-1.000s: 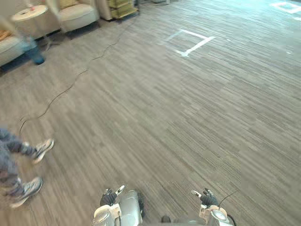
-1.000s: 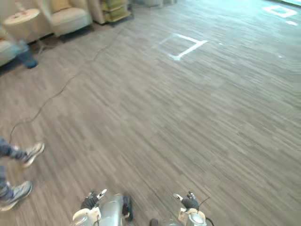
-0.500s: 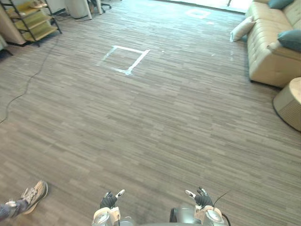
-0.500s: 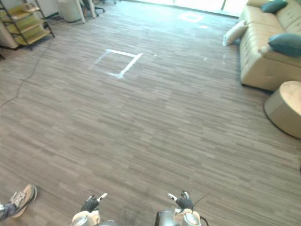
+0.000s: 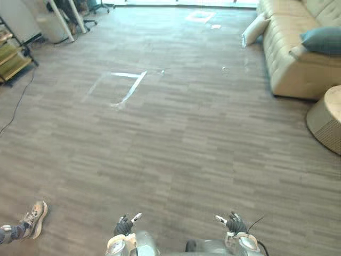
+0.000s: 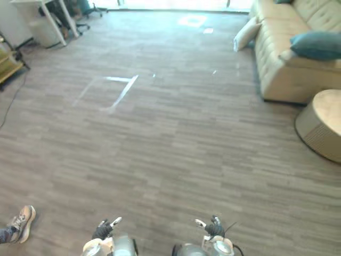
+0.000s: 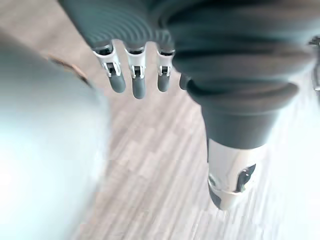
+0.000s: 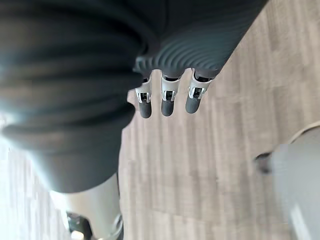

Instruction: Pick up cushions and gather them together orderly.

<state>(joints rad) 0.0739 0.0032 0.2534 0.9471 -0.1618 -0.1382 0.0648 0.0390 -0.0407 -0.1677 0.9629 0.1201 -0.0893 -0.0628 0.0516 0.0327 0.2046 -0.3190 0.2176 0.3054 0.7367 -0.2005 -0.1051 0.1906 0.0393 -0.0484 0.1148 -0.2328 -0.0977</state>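
Far ahead of right hand (image 5: 233,224), teal cushion (image 5: 323,40)

Facing sofa (image 6: 287,64) at far right: teal cushion (image 6: 318,44) on it, cream cushion (image 6: 246,33) leaning at its end. Low down, left hand (image 6: 103,230) and right hand (image 6: 213,229) empty.

Floor (image 5: 186,149): sofa (image 5: 290,66), pouf (image 5: 326,120), cushion (image 5: 253,30) (cream).

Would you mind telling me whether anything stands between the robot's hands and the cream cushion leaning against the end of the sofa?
Nothing visible does. Bare floor runs from the left hand and right hand, both open and empty, to the cream cushion by the sofa. The round ottoman stands to the right of that path.
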